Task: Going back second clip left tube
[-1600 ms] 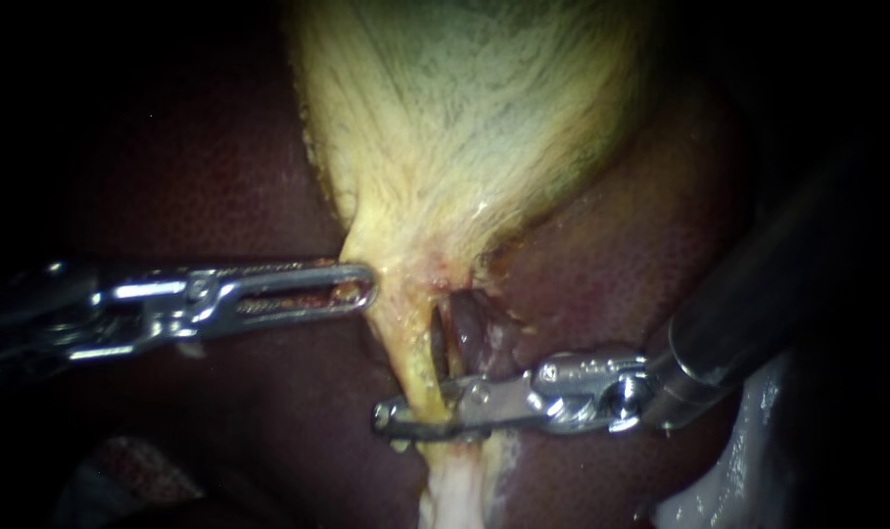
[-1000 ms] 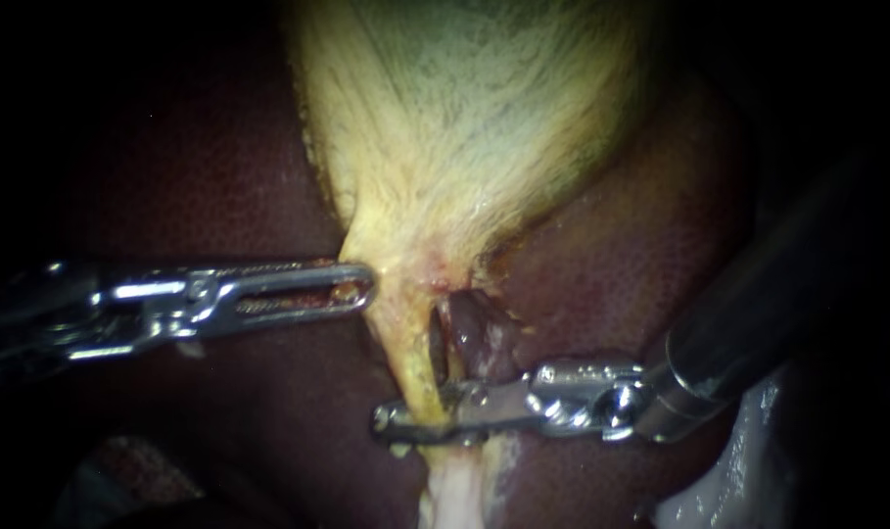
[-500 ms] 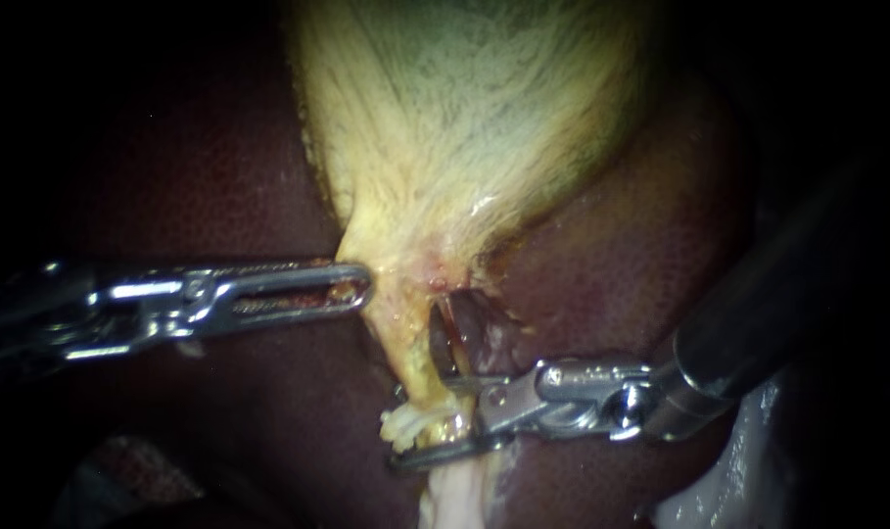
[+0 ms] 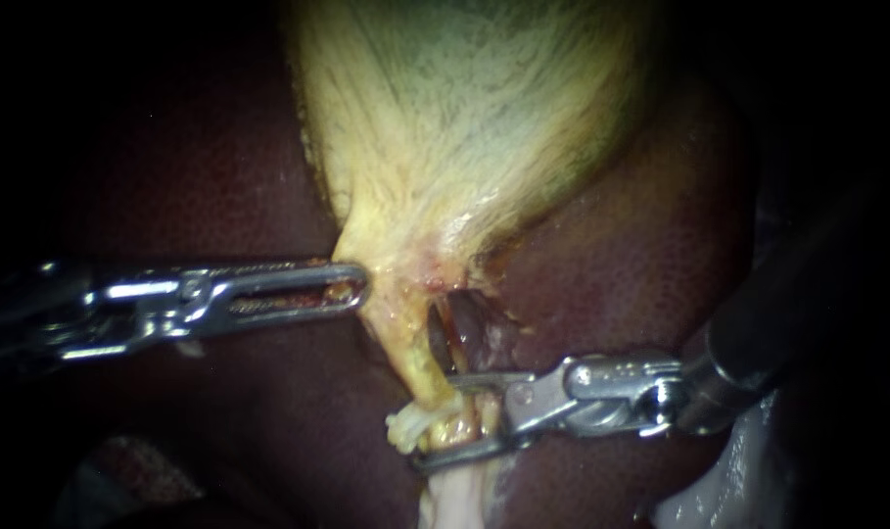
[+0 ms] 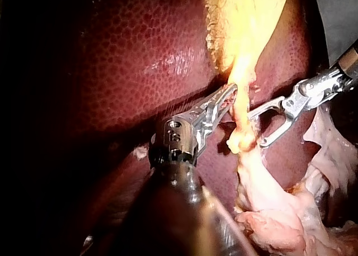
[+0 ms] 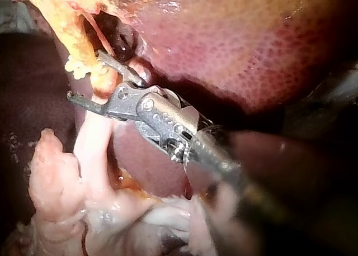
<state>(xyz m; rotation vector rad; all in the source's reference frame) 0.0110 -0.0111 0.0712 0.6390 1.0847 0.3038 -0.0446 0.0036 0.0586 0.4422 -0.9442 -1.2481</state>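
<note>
The yellow gallbladder (image 4: 464, 127) narrows to a thin yellow left tube (image 4: 415, 358) that runs down over the dark liver (image 4: 640, 255). My left instrument (image 4: 351, 287) comes in level from the left, its jaws shut on the edge of the gallbladder's neck; the left wrist view shows the same hold (image 5: 228, 96). My right instrument (image 4: 437, 419) has its jaws open, one above and one below the tube's lower end, where a frayed yellow knob (image 4: 410, 426) sticks out. In the right wrist view the open jaws (image 6: 85, 75) straddle that tube (image 6: 103, 81). No clip shows clearly.
A dark gap (image 4: 459, 328) lies between the left tube and a darker strand to its right. Pale fatty tissue (image 4: 459, 495) hangs below the jaws, and a whitish mass (image 4: 728, 480) sits under the right shaft. Liver surrounds everything.
My right instrument's jaws, shut across the tube earlier, have opened and drawn back a little to the right, baring a bunched yellow knob. The left instrument has held still.
</note>
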